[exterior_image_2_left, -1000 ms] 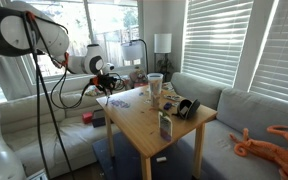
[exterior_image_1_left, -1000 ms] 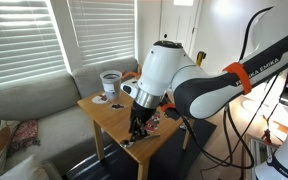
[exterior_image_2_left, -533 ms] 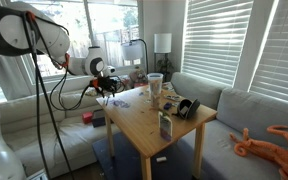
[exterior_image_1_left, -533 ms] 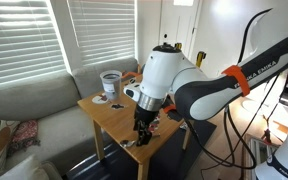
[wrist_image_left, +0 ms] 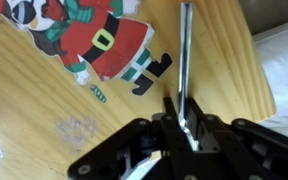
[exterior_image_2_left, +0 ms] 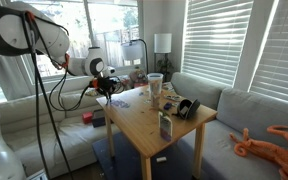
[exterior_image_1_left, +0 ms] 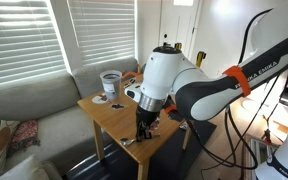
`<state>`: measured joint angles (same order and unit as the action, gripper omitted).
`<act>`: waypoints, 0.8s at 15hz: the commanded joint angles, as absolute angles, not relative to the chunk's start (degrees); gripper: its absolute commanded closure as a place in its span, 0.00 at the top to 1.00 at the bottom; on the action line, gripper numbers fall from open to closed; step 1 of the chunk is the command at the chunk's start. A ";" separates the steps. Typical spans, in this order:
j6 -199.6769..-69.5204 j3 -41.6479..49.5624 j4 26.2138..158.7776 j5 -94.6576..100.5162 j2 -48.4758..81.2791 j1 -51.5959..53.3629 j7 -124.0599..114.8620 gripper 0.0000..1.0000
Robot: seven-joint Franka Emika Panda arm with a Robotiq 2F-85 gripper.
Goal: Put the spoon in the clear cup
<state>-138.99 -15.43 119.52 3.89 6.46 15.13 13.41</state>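
Spoon location: the spoon [wrist_image_left: 184, 60] lies flat on the wooden table [wrist_image_left: 44, 110] near its edge, with the handle pointing away from the wrist camera; it can be made out beside the gripper in an exterior view
Gripper: the gripper [wrist_image_left: 187, 125] is low over the table's near edge in an exterior view [exterior_image_1_left: 144, 128]; the jaws are drawn in to about the handle's width and appear to pinch the spoon's handle between them; whether the spoon has left the wood cannot be told
Clear cup location: the clear cup [exterior_image_1_left: 110, 84] stands upright on the far part of the same table, well apart from the gripper; also seen in an exterior view [exterior_image_2_left: 155, 87]
Handling, judged: thin, stiff metal, light; smooth and likely slippery; the narrow handle may pivot in a pinch
Grasp point, judged: across the handle's flat sides, with the free length hanging down for entry into the cup
Risk, judged: the light cup may tip if the spoon strikes its rim
Labels: a flat Santa Claus figure [wrist_image_left: 94, 40] with red suit, black belt and black boots lies beside the spoon, apart from it; no writing readable on it
Arm lettering: dark print on the white link [exterior_image_1_left: 267, 60], too small to read with certainty
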 commanded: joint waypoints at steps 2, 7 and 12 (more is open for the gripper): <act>-138.57 -14.86 120.02 5.52 5.43 14.88 11.57 0.00; -138.89 -14.44 119.27 4.71 6.38 14.48 12.13 0.08; -151.50 -12.58 110.96 11.33 11.89 14.96 3.92 0.02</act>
<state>-147.14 -13.70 118.19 7.95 7.68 14.61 8.52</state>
